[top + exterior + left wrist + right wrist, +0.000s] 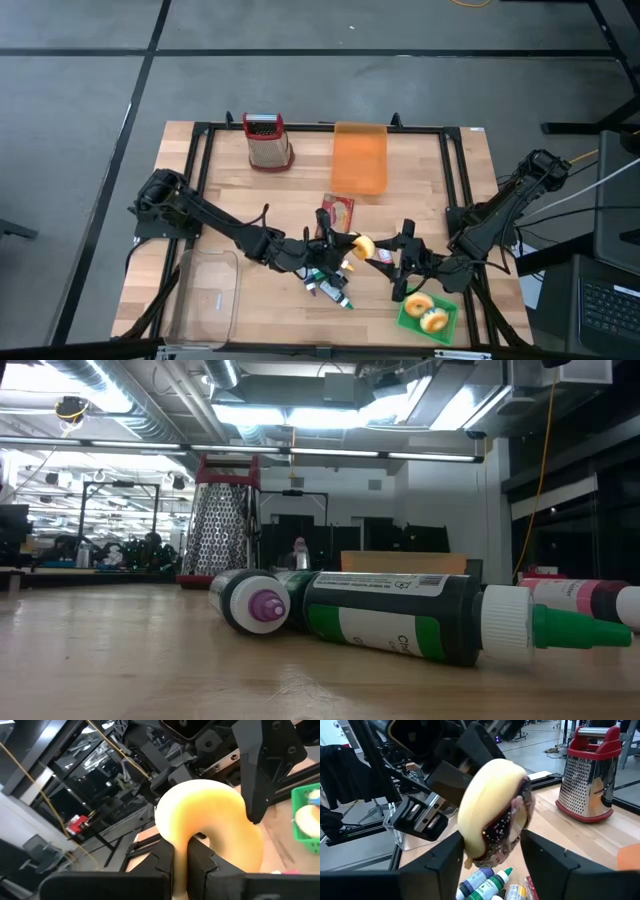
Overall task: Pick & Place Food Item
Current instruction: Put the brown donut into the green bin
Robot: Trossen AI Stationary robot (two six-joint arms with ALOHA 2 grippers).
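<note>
Food-colouring bottles (380, 618) lie nearest. Above them, a doughnut (362, 246) is clamped by the left gripper (345, 248); the right gripper (385, 255), at its three o'clock, is spread around it, seemingly mid-handover. Placement remains.

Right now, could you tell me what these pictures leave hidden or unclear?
- Donut: held by the left hand; whether the right hand has gripped it yet is unclear, its fingers flanking it in the right wrist view.
- Low view: food-colouring tubes fill the foreground, with both hands and the donut out of frame.
- Green tray: too small in the high view to tell its contents' details.
</note>
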